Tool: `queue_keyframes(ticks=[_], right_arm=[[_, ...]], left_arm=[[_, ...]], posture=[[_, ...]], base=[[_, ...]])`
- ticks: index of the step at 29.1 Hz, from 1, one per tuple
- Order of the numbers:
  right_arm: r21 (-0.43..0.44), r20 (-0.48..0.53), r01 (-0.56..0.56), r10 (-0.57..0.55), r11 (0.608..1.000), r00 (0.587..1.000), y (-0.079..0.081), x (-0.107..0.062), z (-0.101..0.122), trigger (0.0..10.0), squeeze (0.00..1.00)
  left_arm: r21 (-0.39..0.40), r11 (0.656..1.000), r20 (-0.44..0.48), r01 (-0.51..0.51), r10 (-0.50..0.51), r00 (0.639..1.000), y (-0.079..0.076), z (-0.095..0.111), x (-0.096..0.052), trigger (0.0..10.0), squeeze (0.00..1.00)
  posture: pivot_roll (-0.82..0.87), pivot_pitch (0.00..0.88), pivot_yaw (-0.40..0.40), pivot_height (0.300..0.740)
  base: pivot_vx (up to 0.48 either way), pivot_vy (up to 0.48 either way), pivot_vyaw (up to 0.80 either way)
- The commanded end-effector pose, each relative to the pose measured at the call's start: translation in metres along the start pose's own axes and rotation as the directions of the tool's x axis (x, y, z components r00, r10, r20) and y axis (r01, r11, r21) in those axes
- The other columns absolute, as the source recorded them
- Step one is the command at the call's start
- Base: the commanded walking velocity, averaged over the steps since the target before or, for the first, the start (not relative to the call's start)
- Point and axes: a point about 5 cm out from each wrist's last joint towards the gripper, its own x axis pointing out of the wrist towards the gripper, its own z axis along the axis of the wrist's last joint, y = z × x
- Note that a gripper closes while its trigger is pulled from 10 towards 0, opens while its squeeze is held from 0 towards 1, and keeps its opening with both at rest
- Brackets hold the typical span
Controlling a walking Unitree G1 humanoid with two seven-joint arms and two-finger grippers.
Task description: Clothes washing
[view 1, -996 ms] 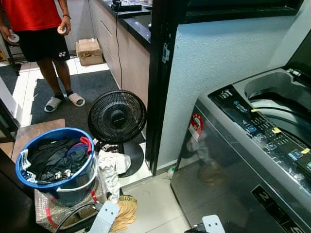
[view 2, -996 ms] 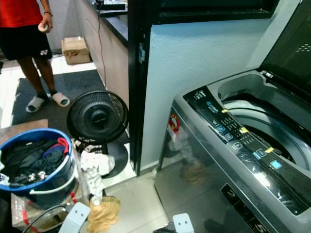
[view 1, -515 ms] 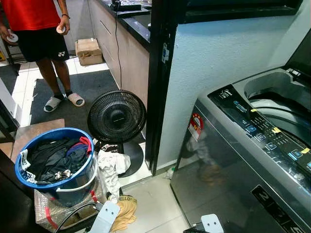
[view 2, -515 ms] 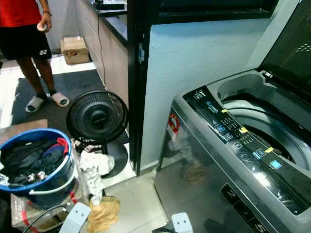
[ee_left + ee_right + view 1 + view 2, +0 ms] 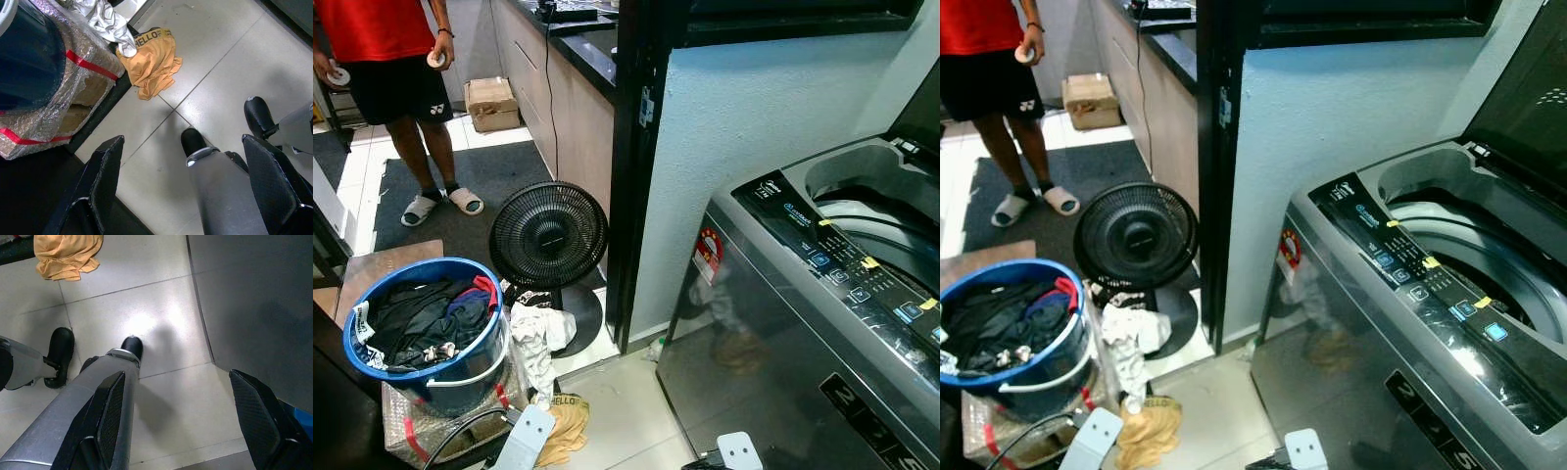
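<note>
A blue basket [image 5: 465, 370] full of dark clothes [image 5: 416, 318] stands low on my left, on a silver-wrapped box [image 5: 58, 93]. A white garment [image 5: 538, 338] hangs beside it, and an orange garment [image 5: 149, 61] lies on the tiled floor below. On my right is a grey top-loading washing machine [image 5: 773, 323] with its lid up and its drum [image 5: 881, 211] showing. Both arms hang low at my sides. My left gripper [image 5: 183, 142] is open above the floor near the box. My right gripper [image 5: 177, 376] is open beside the machine's front panel. Neither holds anything.
A black floor fan [image 5: 548, 235] stands between the basket and a dark door frame [image 5: 641, 147]. A person [image 5: 396, 59] in a red shirt stands on a dark mat [image 5: 480, 181] at the far left, near a cardboard box [image 5: 492, 103]. My feet [image 5: 193, 142] are on the tiles.
</note>
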Motion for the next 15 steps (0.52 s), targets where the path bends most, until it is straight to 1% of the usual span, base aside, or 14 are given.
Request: queue_keyframes(ticks=[1, 15], right_arm=[[-0.001, -0.012, -0.004, 0.004, 1.0, 1.0, 0.0011, -0.0006, -0.003, 10.0, 0.0], [-0.009, -0.023, -0.006, 0.006, 1.0, 1.0, 0.0011, -0.0013, -0.0062, 10.0, 0.0]], left_arm=[[-0.005, 1.0, -0.018, 0.008, -0.008, 1.0, -0.0024, -0.0057, -0.0012, 10.0, 0.0], [-0.008, 1.0, -0.026, 0.01, -0.01, 1.0, -0.0035, -0.0081, -0.0017, 10.0, 0.0]], posture=[[0.04, 0.0, -0.003, 0.74], [0.03, 0.0, -0.002, 0.74]], base=[[0.0, 0.0, 0.0], [0.0, 0.0, 0.0]])
